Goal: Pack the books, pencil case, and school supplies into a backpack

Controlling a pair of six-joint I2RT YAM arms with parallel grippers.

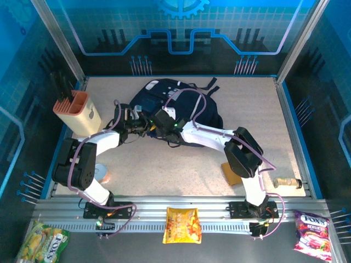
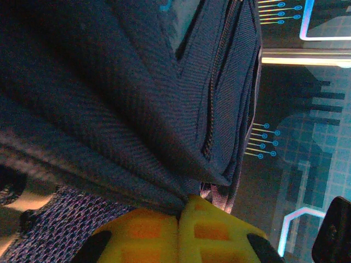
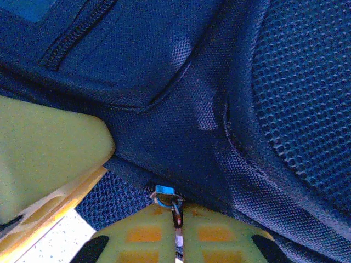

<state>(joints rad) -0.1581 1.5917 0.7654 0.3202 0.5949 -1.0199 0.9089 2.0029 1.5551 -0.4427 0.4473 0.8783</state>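
The navy-blue backpack point(image 1: 181, 101) lies at the back middle of the table, and both arms reach in to its near left edge. My left gripper point(image 1: 141, 121) is shut, its yellow fingers pinching a fold of the backpack fabric point(image 2: 164, 181) beside a zip seam. My right gripper point(image 1: 160, 118) is shut on the small metal zipper pull point(image 3: 176, 213), which hangs from a blue-topped slider point(image 3: 164, 191). A left fingertip point(image 3: 44, 148) shows close by in the right wrist view. A tan-brown square piece point(image 1: 232, 174) lies under the right arm. Books and pencil case are out of view.
A peach-and-cream holder point(image 1: 77, 112) with black tools stands at the left wall. A small disc point(image 1: 102, 173) lies by the left arm and a short roll point(image 1: 288, 182) at the right edge. Snack bags point(image 1: 182, 224) lie on the front rail.
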